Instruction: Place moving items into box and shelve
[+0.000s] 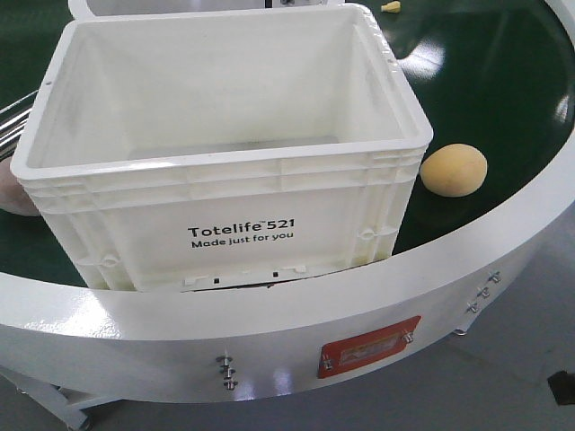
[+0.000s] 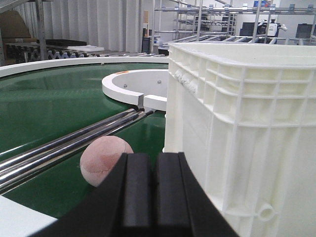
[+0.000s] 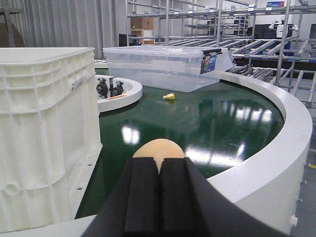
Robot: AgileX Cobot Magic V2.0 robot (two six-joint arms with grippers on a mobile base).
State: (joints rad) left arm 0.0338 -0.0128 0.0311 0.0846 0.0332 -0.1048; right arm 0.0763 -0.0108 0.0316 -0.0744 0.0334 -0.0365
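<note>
A white Totelife crate stands empty on the green belt; it also shows in the left wrist view and the right wrist view. A yellow-tan round item lies on the belt just right of the crate; it sits beyond my right gripper, which is shut and empty. A pink ball lies left of the crate, beyond and left of my left gripper, which is shut and empty; its edge shows in the front view. Of my grippers, only the tip of the right one shows in the front view.
The white outer rim curves around the green belt. A white inner ring and steel rails lie left of the crate. A clear lidded bin and a small yellow item sit farther along the belt. Shelving racks stand behind.
</note>
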